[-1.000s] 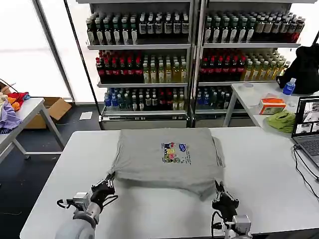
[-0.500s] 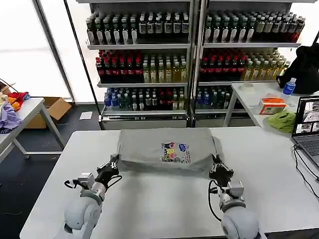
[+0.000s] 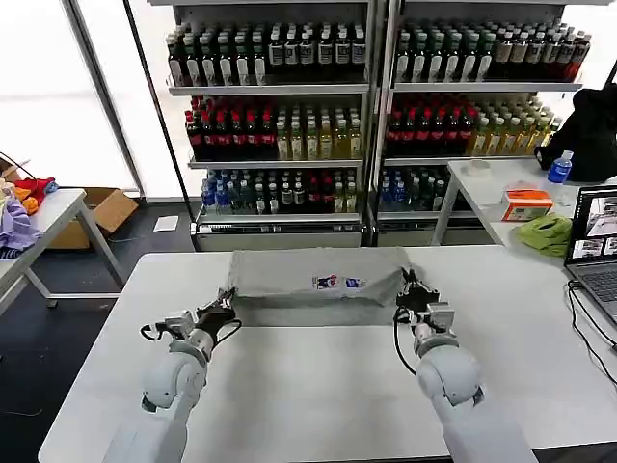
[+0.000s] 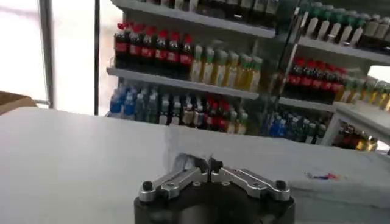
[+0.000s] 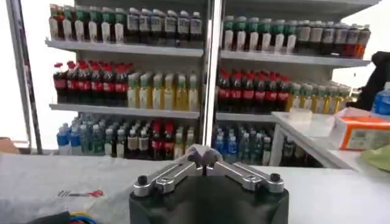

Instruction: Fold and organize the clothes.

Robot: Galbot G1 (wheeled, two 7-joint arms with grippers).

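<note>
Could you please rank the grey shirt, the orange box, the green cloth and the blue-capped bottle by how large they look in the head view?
1. grey shirt
2. green cloth and orange box, too alike to separate
3. blue-capped bottle
The last three sit farther away, so true sizes are unsure.

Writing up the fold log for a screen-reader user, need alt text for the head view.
A light grey shirt lies folded into a narrow band on the white table, its chest print facing up. The left tool and right tool each pinch a near corner. Drink shelves stand behind.
</note>
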